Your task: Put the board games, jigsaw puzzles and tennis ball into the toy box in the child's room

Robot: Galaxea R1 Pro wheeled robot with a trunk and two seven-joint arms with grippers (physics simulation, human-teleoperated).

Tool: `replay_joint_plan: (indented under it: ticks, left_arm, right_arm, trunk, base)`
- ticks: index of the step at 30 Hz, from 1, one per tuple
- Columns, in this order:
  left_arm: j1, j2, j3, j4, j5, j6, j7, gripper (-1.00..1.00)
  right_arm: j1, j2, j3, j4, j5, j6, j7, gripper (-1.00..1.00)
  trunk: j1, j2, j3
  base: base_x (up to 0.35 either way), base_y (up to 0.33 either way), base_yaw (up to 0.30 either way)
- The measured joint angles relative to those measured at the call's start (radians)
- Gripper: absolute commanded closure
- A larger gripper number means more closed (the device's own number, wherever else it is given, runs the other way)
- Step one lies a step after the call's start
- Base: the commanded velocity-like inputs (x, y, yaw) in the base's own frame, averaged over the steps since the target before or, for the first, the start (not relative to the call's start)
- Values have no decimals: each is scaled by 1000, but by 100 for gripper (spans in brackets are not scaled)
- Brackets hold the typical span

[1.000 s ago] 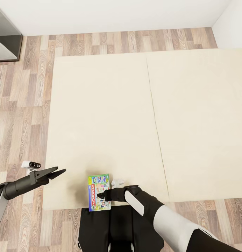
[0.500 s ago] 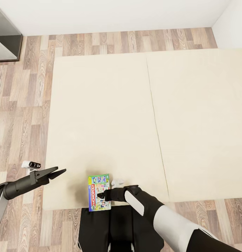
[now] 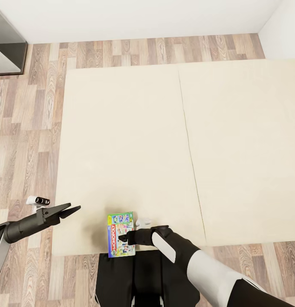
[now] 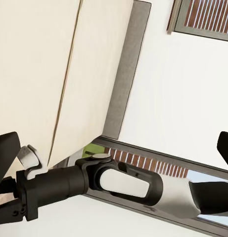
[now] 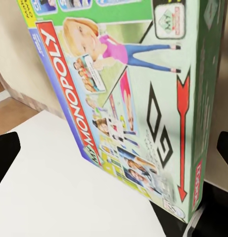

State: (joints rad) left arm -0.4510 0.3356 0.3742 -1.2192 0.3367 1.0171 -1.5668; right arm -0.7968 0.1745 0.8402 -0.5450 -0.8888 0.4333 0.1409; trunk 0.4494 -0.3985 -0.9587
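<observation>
One board game, the Monopoly box (image 3: 117, 232), lies flat on the beige bed (image 3: 164, 140) close to its near edge. My right gripper (image 3: 124, 236) hovers over the box's near half and is open. The right wrist view puts the Monopoly box (image 5: 133, 98) close below that gripper (image 5: 114, 148), its dark fingertips (image 5: 5, 155) spread wide to either side. My left gripper (image 3: 70, 209) is open and holds nothing at the bed's left edge, left of the box. The left wrist view looks between that gripper's (image 4: 114, 153) spread fingers at my right arm (image 4: 118, 182).
Wood-plank floor (image 3: 24, 128) runs along the bed's left and far sides. A dark grey cabinet (image 3: 7, 47) stands at the far left by the white wall (image 3: 143, 17). My black base (image 3: 130, 277) is against the bed's near edge.
</observation>
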Motion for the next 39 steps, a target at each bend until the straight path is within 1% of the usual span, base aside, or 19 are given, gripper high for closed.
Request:
replay_joint_plan:
  ticks: [39]
  left_arm:
    - [0, 0, 0, 0, 0, 0, 0, -100]
  right_arm:
    - [0, 0, 0, 0, -2, 5, 0, -100]
  trunk:
    - [0, 0, 0]
  base:
    - [0, 8, 0]
